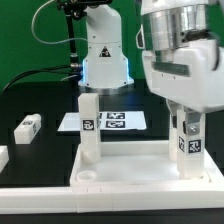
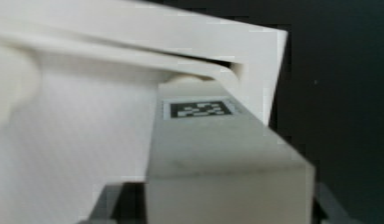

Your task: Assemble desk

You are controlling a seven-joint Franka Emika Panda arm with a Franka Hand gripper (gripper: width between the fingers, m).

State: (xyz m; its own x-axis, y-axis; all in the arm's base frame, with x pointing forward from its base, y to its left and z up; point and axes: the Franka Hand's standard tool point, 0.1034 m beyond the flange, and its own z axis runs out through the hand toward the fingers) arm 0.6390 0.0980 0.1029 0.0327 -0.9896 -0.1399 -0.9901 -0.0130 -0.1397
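Note:
The white tabletop panel lies flat at the front, rim up. One square leg post stands upright in its corner on the exterior view's left, with a round socket showing near it. My gripper is shut on a second tagged leg post, held upright at the panel's corner on the exterior view's right. In the wrist view this leg post runs between my dark fingers towards the panel's rim. Its lower end is down in the panel's corner, but whether it is seated cannot be told.
A loose leg post lies on the black table at the exterior view's left, with another white piece at the edge. The marker board lies behind the panel, before the robot base. A low white rail runs along the front.

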